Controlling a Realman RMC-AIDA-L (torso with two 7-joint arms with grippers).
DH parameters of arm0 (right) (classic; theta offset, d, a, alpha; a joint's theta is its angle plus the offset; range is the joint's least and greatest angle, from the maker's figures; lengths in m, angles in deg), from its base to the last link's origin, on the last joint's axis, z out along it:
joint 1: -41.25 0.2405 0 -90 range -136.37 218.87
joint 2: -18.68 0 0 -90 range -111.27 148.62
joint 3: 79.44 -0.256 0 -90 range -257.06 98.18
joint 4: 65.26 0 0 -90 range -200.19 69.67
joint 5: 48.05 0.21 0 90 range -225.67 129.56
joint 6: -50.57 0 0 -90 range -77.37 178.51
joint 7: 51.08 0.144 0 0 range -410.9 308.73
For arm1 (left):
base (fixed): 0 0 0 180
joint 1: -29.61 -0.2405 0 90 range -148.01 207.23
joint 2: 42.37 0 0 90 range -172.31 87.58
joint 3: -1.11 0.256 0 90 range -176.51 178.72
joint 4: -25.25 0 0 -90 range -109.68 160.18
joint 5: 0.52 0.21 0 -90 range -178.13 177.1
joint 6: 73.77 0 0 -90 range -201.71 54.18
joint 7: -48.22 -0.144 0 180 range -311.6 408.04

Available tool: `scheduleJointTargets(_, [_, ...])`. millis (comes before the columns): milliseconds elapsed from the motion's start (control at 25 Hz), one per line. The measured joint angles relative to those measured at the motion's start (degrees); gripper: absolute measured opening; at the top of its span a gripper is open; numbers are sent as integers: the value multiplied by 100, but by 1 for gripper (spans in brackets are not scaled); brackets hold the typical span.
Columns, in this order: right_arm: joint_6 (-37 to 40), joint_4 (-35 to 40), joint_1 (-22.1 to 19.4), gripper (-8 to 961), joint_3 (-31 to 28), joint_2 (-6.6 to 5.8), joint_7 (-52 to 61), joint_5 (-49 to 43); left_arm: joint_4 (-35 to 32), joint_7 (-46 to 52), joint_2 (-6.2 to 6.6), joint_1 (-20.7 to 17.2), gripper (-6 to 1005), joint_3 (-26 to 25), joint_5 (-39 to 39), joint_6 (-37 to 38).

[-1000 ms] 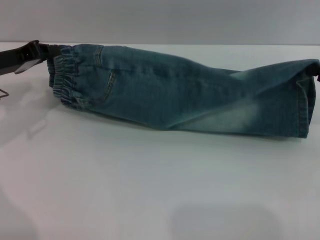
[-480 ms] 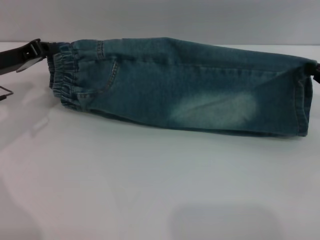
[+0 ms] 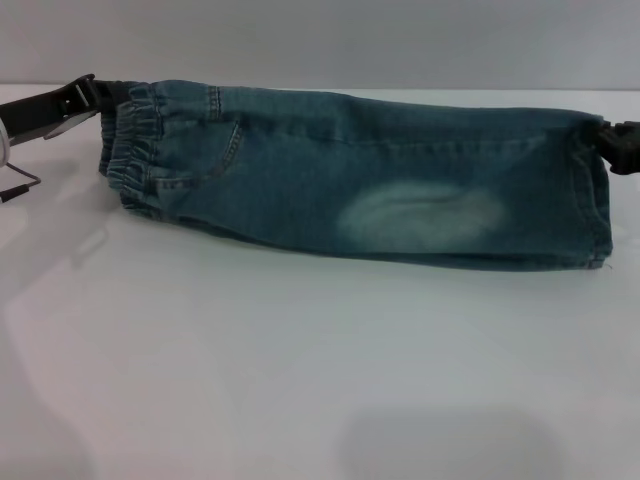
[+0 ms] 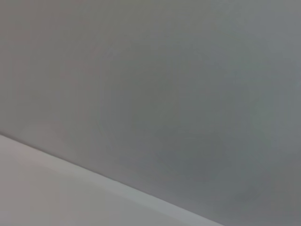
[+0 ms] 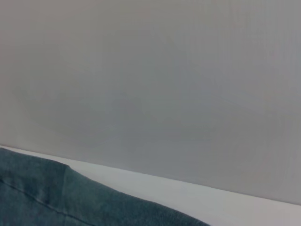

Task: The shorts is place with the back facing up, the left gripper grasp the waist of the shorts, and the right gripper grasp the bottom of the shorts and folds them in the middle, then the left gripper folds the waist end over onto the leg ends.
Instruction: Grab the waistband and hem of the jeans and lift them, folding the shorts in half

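White desk [image 3: 300, 380] fills the head view under a grey wall, bare from the centre down to six o'clock. Across the upper half the shorts [image 3: 360, 180] hang stretched from nine to three o'clock, already doubled lengthwise, lower edge brushing or just above the desk. That tautness comes, I judge, from both ends being pinched. At nine o'clock the left tool [image 3: 88, 98] is clamped on the waist of the shorts [image 3: 135, 150]; at three o'clock the right tool [image 3: 618, 145] meets the bottom of the shorts [image 3: 595, 210], though whether it is closed there I cannot tell. Open desk toward six o'clock leaves room to lay the fold down.
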Motion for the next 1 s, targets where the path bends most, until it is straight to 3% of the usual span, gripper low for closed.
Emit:
scheduleJointTargets(360, [-488,-115,149,9,99,119,-111,32,154,-195,-9,78,37,2,-91,-157])
scheduleJointTargets(1000, [-1144,-523,347,17,108,140,-297,26,411,-660,-32,215,37,151,-143,-363])
